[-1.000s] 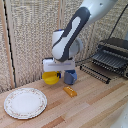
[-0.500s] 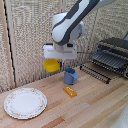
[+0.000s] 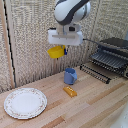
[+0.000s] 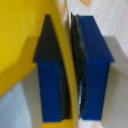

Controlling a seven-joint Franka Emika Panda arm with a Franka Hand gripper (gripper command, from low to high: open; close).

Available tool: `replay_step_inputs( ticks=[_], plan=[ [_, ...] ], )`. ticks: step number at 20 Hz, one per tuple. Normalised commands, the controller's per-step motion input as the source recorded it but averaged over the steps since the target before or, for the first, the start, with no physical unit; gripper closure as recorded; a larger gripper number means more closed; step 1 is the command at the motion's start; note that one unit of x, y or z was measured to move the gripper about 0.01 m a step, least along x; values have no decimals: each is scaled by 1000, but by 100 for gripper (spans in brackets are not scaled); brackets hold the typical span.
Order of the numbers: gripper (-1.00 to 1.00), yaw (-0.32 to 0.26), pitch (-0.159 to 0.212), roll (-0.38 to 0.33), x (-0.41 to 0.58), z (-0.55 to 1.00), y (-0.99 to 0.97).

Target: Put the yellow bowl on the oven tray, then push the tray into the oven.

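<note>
Exterior view: the grabber [image 3: 62, 48] now carries the yellow dish [image 3: 56, 51] high above the wooden table [image 3: 95, 102], raised since a second ago and shifted toward the baking sheet [image 3: 102, 67] at the oven [image 3: 116, 54]. Below: blue cup [image 3: 70, 76], orange block [image 3: 70, 91], patterned plate [image 3: 25, 102].

Wrist view: blue fingers [image 4: 92, 70] clamped on the dish's rim. Lift done; placement next.

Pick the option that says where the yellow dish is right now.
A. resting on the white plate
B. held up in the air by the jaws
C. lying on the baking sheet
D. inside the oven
B: the yellow dish hangs above the table, and the wrist view shows the blue fingers pinching its rim.
</note>
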Motion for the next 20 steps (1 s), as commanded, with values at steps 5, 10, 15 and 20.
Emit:
replay_step_inputs(
  ticks=[5, 10, 15, 20],
  plan=[
    [100, -208, 107, 28, -4, 693, -589],
    [100, -201, 43, 12, -19, 451, -633],
    [100, -139, -26, 1, 0, 178, -808],
    [100, -78, -68, 13, 69, 66, -935]
  ],
)
